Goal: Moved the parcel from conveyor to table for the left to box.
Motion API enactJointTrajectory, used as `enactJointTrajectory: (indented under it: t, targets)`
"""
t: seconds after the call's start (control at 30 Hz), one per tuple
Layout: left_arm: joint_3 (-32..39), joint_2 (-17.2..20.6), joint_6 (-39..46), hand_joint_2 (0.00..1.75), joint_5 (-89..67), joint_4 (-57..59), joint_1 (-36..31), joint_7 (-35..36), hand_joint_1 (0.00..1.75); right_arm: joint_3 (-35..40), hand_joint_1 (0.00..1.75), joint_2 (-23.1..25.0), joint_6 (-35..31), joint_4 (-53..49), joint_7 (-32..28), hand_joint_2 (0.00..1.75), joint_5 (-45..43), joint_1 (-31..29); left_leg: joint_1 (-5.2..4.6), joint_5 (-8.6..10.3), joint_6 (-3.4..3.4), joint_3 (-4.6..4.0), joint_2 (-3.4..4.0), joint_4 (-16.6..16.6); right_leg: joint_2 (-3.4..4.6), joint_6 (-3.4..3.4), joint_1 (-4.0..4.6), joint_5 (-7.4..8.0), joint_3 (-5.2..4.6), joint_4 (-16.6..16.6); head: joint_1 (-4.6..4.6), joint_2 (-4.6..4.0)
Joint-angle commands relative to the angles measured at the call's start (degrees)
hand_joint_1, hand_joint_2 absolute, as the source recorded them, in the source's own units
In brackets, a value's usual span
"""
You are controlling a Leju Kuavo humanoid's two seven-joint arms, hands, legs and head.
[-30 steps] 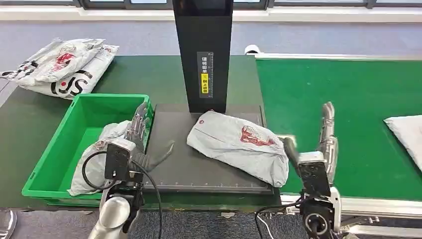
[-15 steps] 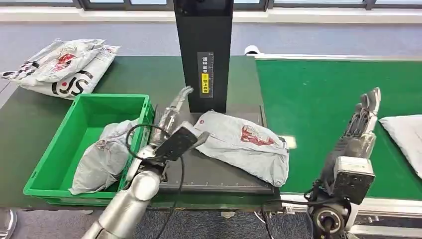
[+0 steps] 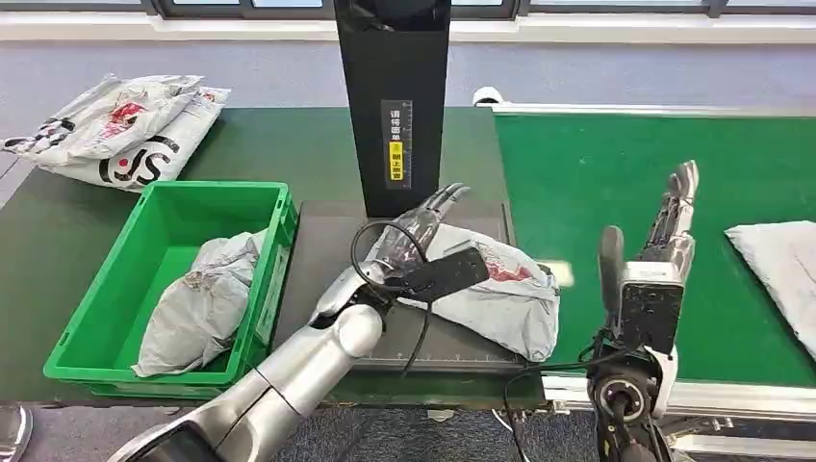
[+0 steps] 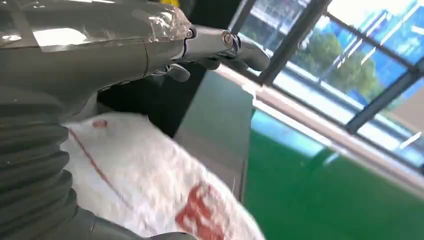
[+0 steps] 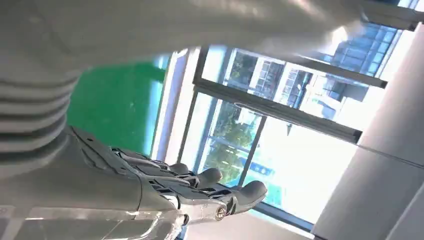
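A grey parcel (image 3: pixel 491 289) with a red print lies on the dark scale plate (image 3: pixel 318 289) in front of the black post. My left hand (image 3: pixel 414 236) hovers over the parcel's left end, fingers stretched out and apart, holding nothing; the left wrist view shows the parcel (image 4: pixel 150 185) just below those straight fingers (image 4: pixel 230 45). My right hand (image 3: pixel 669 217) stands upright over the green conveyor (image 3: pixel 616 173), fingers extended and empty. The right wrist view shows its fingers (image 5: pixel 210 190) spread in the air. Another pale parcel (image 3: pixel 779 260) lies on the conveyor at the right edge.
A green box (image 3: pixel 115 318) at the left holds one grey parcel (image 3: pixel 202 308). Two more bagged parcels (image 3: pixel 125 125) lie at the table's back left. The black scanner post (image 3: pixel 395 96) rises behind the plate.
My left arm has swung from the green box rightward and now reaches over the parcel on the plate. My right hand has stayed over the conveyor. The far parcel has crept left.
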Motion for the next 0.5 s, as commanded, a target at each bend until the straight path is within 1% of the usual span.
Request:
enactJointTrajectory:
  t: [0.03, 0.13, 0.27, 0.5]
  targets:
    - [-7.58, -3.85, -1.62, 1.75, 0.73, 15.12, -3.91, -0.26, 0.0, -2.23, 0.0, 2.7, 0.8, 5.44, 0.52, 1.75, 0.54, -3.36, 0.01, 0.01, 0.0, 0.05, 0.01, -0.02, -0.03, -0.02, 0.02, 0.02, 0.06, -0.05, 0.0, 0.02]
    - [-9.28, -4.02, -2.57, 1.75, 1.48, 16.21, -3.85, 0.48, 0.0, -2.38, 0.0, 3.27, 1.13, 5.45, 0.69, 1.75, 0.83, -3.6, 0.05, 0.03, 0.0, 0.07, 0.07, -0.06, -0.01, -0.05, 0.06, 0.07, 0.1, -0.12, 0.0, 0.02]
    - [-14.14, -4.02, -2.21, 1.75, 4.22, 18.64, -4.54, 2.72, 0.0, -2.66, 0.0, 4.28, 2.23, 5.27, 1.08, 1.75, 1.76, -3.68, 0.02, 0.02, -0.01, 0.04, 0.04, -0.04, 0.0, -0.04, 0.03, 0.03, 0.06, -0.06, 0.0, 0.02]
    - [-17.24, -4.02, -2.7, 1.75, 6.16, 20.48, -4.41, 3.79, 0.0, -2.73, 0.0, 4.6, 2.42, 5.29, 1.26, 1.75, 2.01, -4.04, 0.05, 0.01, -0.01, 0.07, 0.05, -0.05, 0.01, -0.04, 0.07, 0.04, 0.08, -0.09, 0.0, 0.02]
